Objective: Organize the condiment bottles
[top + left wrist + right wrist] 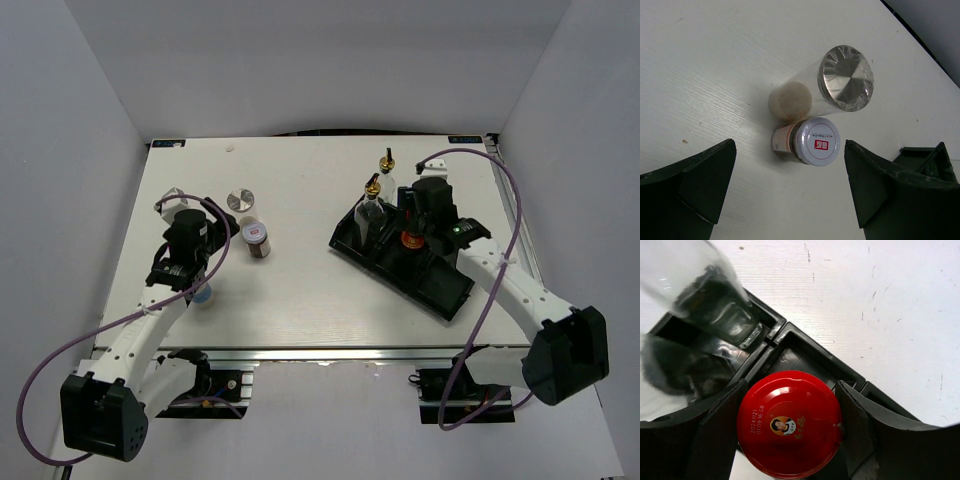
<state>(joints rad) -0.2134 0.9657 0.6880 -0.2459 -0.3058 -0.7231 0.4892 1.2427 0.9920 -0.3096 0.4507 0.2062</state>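
Right jaws clamped on red-capped jar [789, 422] at its cap, in black tray [805, 347], compartment next to the glass bottle [370, 212]; looks like placement. Left jaws wide apart over white-lidded jar [815, 142], just beside silver-lidded jar [846, 77] on table [700, 60]; probably the next pick.

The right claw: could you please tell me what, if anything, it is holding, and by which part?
The right claw grips the red-capped jar by the two opposite sides of its cap.
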